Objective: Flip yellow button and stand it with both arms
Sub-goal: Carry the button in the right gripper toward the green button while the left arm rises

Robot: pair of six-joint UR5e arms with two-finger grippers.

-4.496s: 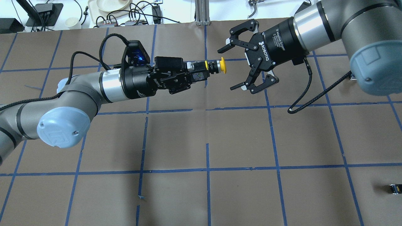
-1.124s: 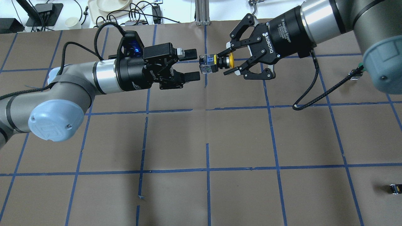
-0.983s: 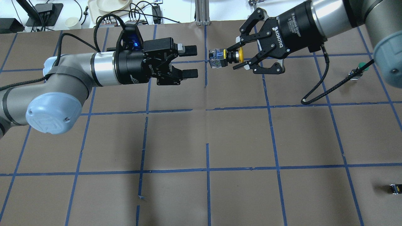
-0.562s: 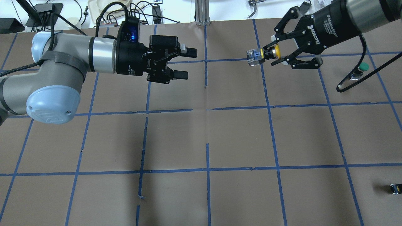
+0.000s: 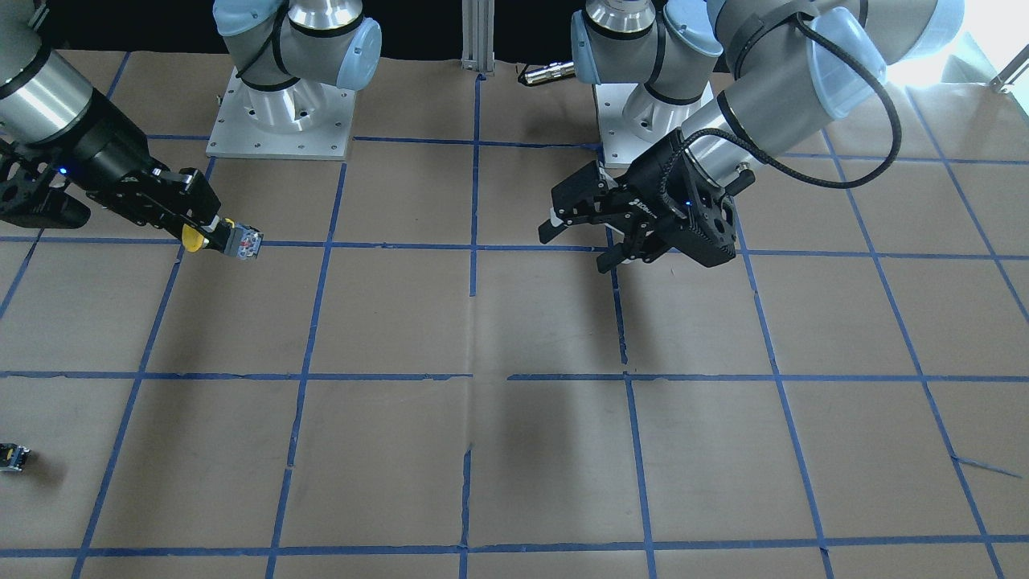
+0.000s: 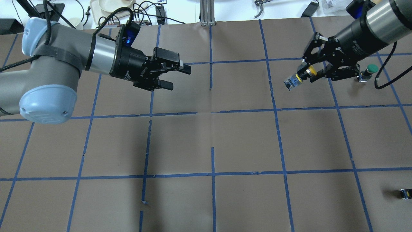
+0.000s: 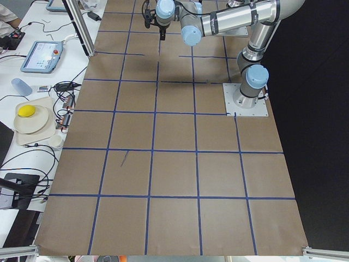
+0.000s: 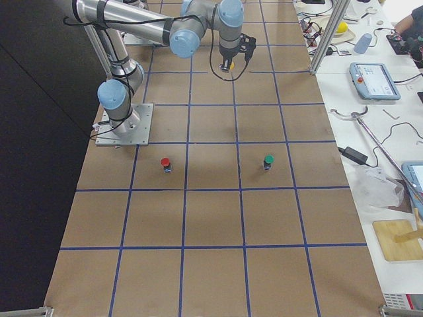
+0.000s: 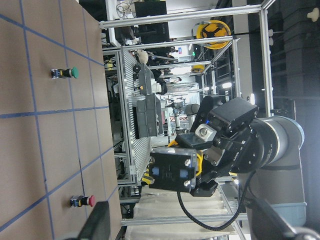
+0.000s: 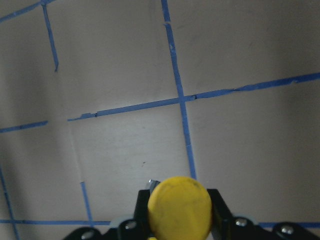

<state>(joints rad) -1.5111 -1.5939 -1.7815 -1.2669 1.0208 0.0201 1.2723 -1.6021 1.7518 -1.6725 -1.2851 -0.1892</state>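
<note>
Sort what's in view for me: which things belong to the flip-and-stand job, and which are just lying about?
Job in hand:
- yellow button, held near its cap by the right gripper
- left gripper, open and empty

Lying about:
- green button, upright
- red button, upright

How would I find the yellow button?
Look at the right arm over the brown table. Its fingers pinch the yellow button up in the air. Only it has a yellow cap; the green button nearby stands on the table.
</note>
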